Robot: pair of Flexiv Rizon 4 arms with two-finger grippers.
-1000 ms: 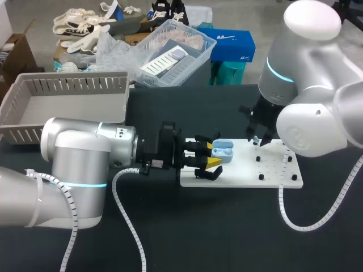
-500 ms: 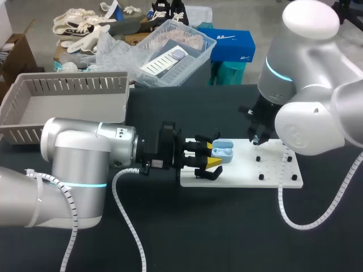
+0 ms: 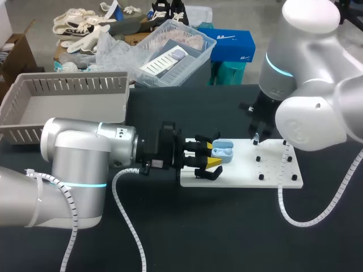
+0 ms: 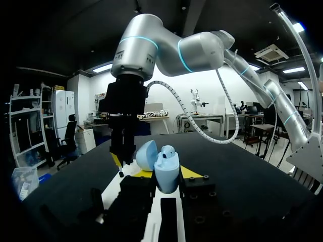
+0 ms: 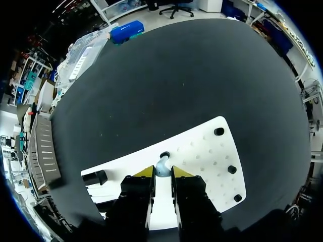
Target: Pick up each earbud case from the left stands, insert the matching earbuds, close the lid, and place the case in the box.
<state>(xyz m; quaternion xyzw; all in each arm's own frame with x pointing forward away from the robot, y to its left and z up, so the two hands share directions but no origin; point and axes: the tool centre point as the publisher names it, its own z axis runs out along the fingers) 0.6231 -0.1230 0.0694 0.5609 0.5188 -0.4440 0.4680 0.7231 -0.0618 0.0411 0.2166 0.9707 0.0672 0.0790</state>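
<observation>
My left gripper (image 3: pixel 214 154) is shut on a light blue earbud case (image 3: pixel 222 151), held over the left end of the white board (image 3: pixel 244 173). In the left wrist view the case (image 4: pixel 166 174) sits upright between the yellow fingertips (image 4: pixel 190 172), its lid (image 4: pixel 146 154) tipped open and something pale blue showing at its mouth. My right gripper (image 3: pixel 256 137) hangs point-down over the board's back edge, just beyond the case. In the right wrist view it (image 5: pixel 162 172) is shut on a small light blue earbud (image 5: pixel 161 166), beside a black peg (image 5: pixel 165 155).
Several black pegs (image 3: pixel 261 177) stand on the white board. A grey slatted basket (image 3: pixel 62 99) sits at the table's back left. The white cable (image 3: pixel 127 221) of my left arm loops over the dark tabletop in front.
The right gripper's fingers have narrowed onto the earbud, and the right arm has risen slightly. The left arm and the case have not moved.
</observation>
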